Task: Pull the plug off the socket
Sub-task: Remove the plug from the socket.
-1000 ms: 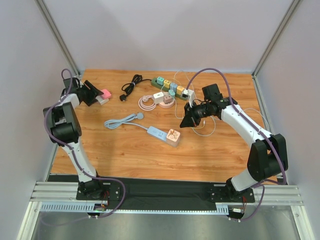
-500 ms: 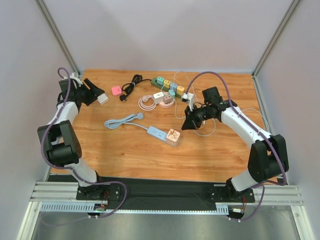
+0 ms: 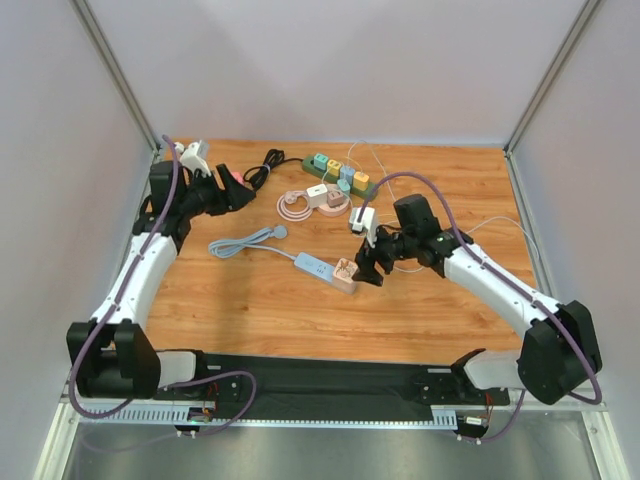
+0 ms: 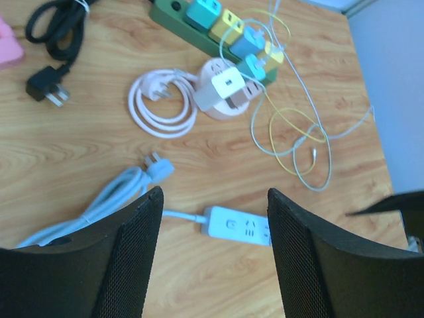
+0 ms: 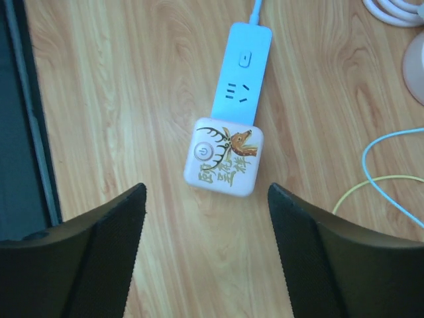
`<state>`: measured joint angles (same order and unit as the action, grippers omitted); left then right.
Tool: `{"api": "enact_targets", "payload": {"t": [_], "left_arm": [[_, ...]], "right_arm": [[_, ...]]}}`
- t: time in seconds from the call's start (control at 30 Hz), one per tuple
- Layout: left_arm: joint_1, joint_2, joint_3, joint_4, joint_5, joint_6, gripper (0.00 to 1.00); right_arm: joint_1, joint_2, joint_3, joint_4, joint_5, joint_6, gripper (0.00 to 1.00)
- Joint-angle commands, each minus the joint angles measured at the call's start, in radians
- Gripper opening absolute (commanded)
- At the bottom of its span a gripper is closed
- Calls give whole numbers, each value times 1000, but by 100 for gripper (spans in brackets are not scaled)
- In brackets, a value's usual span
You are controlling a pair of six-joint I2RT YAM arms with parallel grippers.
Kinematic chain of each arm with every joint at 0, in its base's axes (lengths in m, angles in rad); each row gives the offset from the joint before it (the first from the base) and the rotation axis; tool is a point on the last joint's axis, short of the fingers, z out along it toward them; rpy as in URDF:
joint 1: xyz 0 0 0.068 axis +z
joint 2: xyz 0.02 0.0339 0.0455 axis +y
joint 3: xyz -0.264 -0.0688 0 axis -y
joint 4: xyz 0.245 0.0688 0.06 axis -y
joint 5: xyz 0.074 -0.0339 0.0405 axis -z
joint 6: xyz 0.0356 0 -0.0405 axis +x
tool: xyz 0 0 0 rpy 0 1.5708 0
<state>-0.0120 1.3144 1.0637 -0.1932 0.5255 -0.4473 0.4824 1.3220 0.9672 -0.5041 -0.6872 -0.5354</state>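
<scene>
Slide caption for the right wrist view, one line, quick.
Open right pincer hovers above the deer-print plug plugged into the pale power strip.

The top camera is fixed high behind the arms; with it we look down and forward over the whole table (image 3: 250,310), from far. The left wrist camera looks obliquely down past the left gripper (image 4: 213,195), from middle height, toward the right half of the table. The right wrist camera looks down past the right gripper (image 5: 205,189), fairly near the wood. All three views share the blue power strip (image 3: 314,265); the green strip (image 3: 335,172) appears only in the first two.
</scene>
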Motion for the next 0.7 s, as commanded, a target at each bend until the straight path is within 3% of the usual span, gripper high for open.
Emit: {"api": "enact_targets", "payload": {"t": [0.0,0.03,0.3,0.33,0.67], "left_arm": [[-34,-90,-76,-41,45,41,71],[-51,-107,-91,-51,50,33,71],[-109,-297,-323,1,16,-39,72],[-115,-306,-341,5,10,-39,72],[-164,-279,-344,20,5,-44,72]], "right_arm": [[97,-24,-24,120,206,-37,77],[122,-20,-28,128,251,-40,84],[271,72,1,160,596,46,95],[280,75,-1,167,621,57,100],[303,207,34,142,658,114,99]]}}
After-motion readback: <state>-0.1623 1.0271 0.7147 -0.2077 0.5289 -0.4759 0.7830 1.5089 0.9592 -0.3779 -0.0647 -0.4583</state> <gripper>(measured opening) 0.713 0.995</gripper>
